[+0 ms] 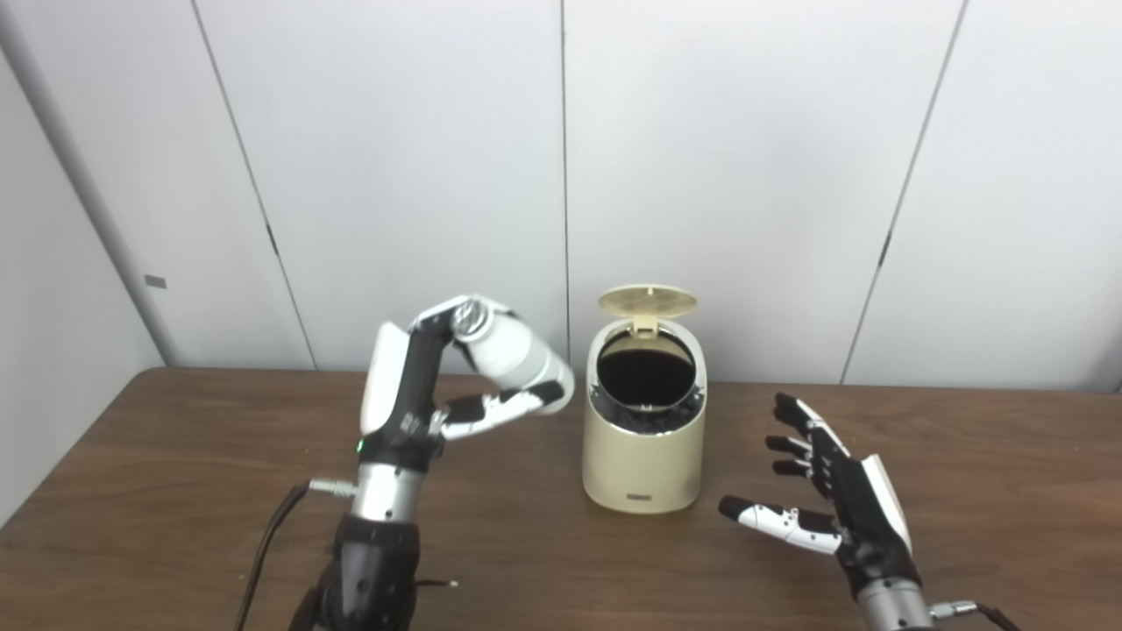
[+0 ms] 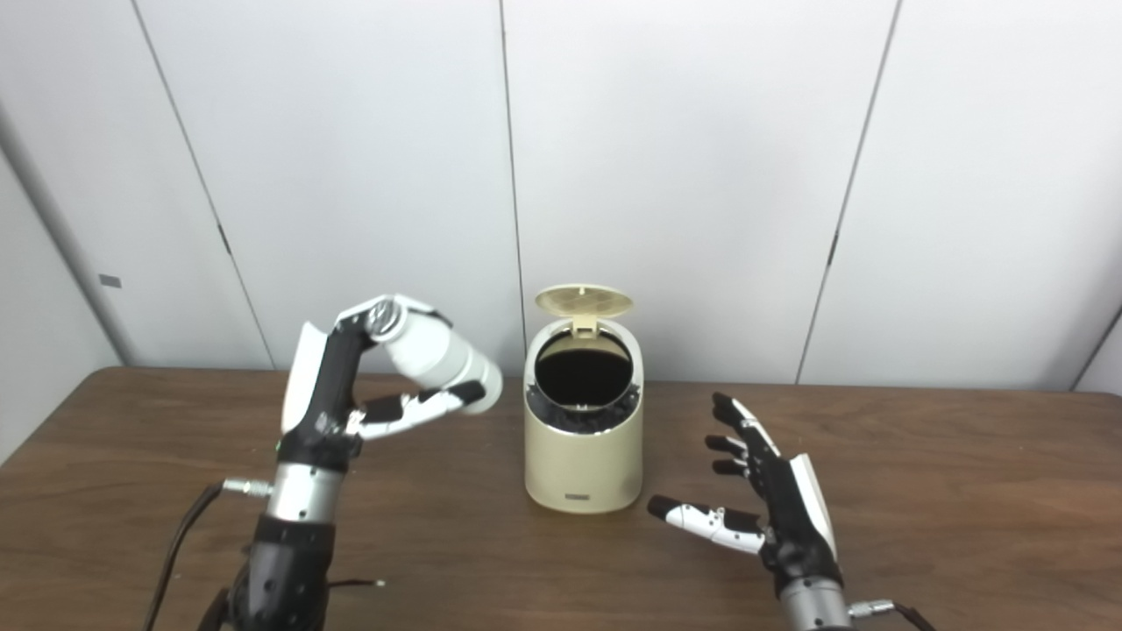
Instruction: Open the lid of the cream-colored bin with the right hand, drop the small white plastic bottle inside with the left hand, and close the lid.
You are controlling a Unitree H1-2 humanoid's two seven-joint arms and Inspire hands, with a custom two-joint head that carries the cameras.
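**Bin Lid Found Raised; Bottle Held Aloft Beside the Opening**

The cream-colored bin (image 1: 644,456) was observed standing upright on the wooden table (image 1: 175,491), near the table's middle and close to the white panelled wall (image 1: 745,158). Its lid (image 1: 648,301) was found raised on the rear hinge, tilted back above the rim, so that the dark round opening (image 1: 645,370) was exposed toward the cameras. A dark liner edge was noted around the inside of the rim.

The small white plastic bottle (image 1: 517,355) was seen clamped in the left hand (image 1: 438,386), well above the table surface. The bottle was held tilted, its capped end up and to the left, its base down and to the right, near the bin's upper left side but apart from it. The fingers (image 1: 491,409) were curled over the bottle near the cap end, and the thumb was beneath it toward the base.

The right hand (image 1: 833,491) was recorded low above the table, to the right of the bin and apart from it. Its fingers were spread and nothing was held; the thumb was pointed left toward the bin's base. Whether the hand rested on the table could not be determined.

A cable (image 1: 272,535) was noted running from the left wrist to the bottom edge.
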